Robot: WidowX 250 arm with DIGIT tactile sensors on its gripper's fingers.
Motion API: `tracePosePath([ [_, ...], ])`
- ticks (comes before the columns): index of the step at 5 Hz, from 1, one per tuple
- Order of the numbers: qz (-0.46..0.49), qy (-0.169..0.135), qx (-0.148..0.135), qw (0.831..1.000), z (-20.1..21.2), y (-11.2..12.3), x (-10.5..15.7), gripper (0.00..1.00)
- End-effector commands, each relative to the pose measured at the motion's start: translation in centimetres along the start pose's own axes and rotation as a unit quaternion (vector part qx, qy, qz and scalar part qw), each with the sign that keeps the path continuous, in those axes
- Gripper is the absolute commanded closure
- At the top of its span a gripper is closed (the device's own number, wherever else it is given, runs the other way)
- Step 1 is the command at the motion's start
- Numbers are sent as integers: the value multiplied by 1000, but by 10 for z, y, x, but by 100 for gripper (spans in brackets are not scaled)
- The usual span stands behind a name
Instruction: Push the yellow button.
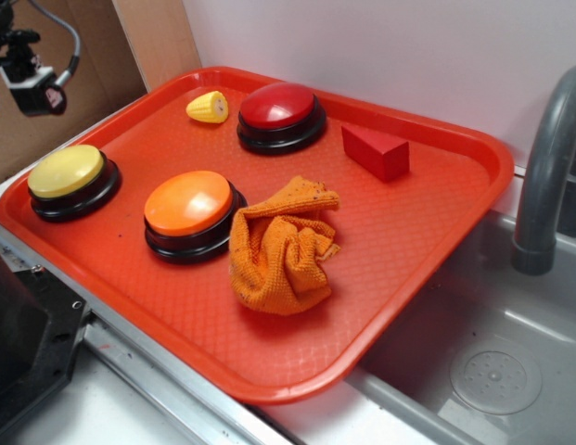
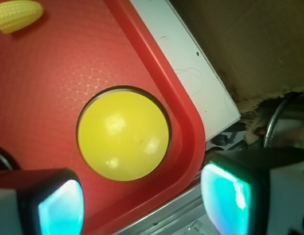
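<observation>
Pale yellow button [image 2: 123, 136], black-based

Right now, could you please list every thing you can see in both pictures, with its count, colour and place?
yellow button: 1, pale yellow top on black base, tray's left corner
orange button: 1, orange top, black base, beside the yellow one
red button: 1, red top, black base, far side of tray
corn toy: 1, yellow, left of red button
red block: 1, red, right of red button
cloth: 1, orange, crumpled, touching orange button
tray: 1, red, beside sink
sink: 1, grey, right
faucet: 1, grey, over sink
gripper: 1, black, open, above yellow button
</observation>
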State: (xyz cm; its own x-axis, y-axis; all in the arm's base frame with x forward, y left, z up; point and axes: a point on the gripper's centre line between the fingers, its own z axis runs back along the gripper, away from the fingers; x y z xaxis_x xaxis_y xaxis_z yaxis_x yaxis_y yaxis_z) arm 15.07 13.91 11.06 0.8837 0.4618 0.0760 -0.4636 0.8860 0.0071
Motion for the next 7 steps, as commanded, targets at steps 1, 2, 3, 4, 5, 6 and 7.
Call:
tracePosePath([
  [1,-8,-33,2,999,31,15,4,0],
  [2,-13,-34,-1,999,36,15,5,0],
  [3,-19,-43,-14,999,39,14,7,0],
  [4,-19,-45,-18,999,43,14,7,0],
  [5,-21,-50,-20,998,48,14,7,0],
  [6,-22,-57,-21,998,53,14,8,0],
  [7,-26,-62,-22,998,56,14,6,0],
])
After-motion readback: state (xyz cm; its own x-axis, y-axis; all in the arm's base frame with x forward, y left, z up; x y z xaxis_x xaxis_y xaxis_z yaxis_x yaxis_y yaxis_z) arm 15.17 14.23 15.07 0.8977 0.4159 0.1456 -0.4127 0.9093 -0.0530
